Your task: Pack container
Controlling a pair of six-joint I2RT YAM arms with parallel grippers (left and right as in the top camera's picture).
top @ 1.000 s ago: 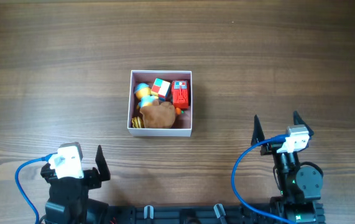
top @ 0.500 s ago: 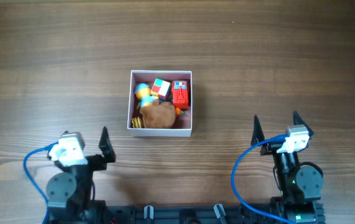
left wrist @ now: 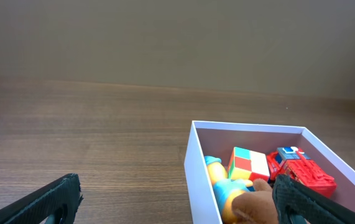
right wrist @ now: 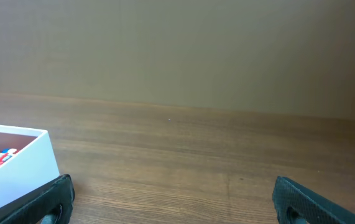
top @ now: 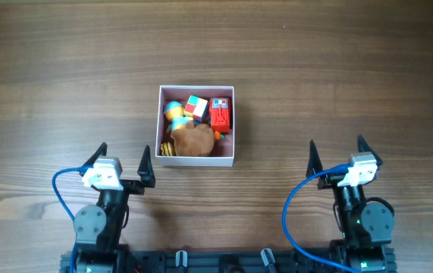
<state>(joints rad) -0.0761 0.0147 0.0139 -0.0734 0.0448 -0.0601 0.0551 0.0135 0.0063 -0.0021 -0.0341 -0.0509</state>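
The container is a square white box with a pink inside, at the middle of the table. It holds a colour cube, a red toy, a blue and yellow toy and a brown plush. My left gripper is open and empty, just in front of the box's left corner. In the left wrist view the box wall lies between the open fingers. My right gripper is open and empty at the front right; its wrist view shows the box at the left, fingers wide apart.
The wooden table surrounds the box. Blue cables loop beside both arm bases at the front edge. A plain wall rises behind the table's far edge.
My left arm has swung right and forward, from the front left corner toward the box, its open fingers now close to the box's front left corner. The right arm has not moved.
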